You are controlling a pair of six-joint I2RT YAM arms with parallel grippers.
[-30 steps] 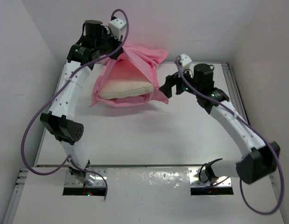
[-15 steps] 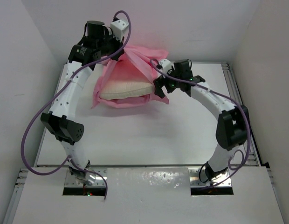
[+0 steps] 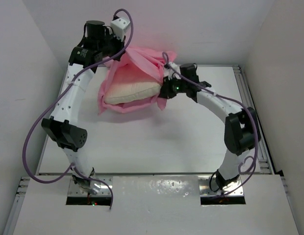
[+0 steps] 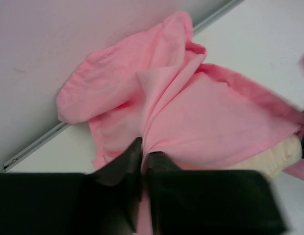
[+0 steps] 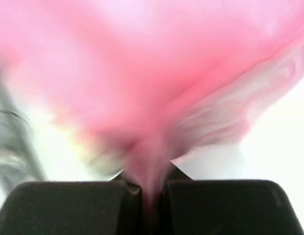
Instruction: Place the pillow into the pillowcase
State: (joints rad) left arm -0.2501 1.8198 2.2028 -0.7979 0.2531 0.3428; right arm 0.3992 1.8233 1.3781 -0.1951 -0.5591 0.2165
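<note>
The pink pillowcase (image 3: 142, 61) lies bunched at the back of the table, its mouth facing the near side. The cream pillow (image 3: 131, 92) sits partly inside it, with its near long edge showing. My left gripper (image 3: 123, 53) pinches the case's upper edge at the back left. In the left wrist view its jaws (image 4: 144, 152) are shut on a fold of pillowcase (image 4: 206, 117), and a strip of pillow (image 4: 279, 152) peeks out at right. My right gripper (image 3: 165, 91) holds the case's right corner; in the blurred right wrist view its jaws (image 5: 152, 188) are shut on pink pillowcase (image 5: 142, 73).
The back wall stands right behind the pillowcase, with a metal rail (image 4: 34, 147) along the table's far edge. Another rail (image 3: 246, 90) runs down the right side. White tabletop (image 3: 157, 142) stretches from the bundle to the arm bases.
My right arm swung left from open table to the pillowcase's right corner and closed on it. The left gripper kept its hold and shifted slightly up and left.
</note>
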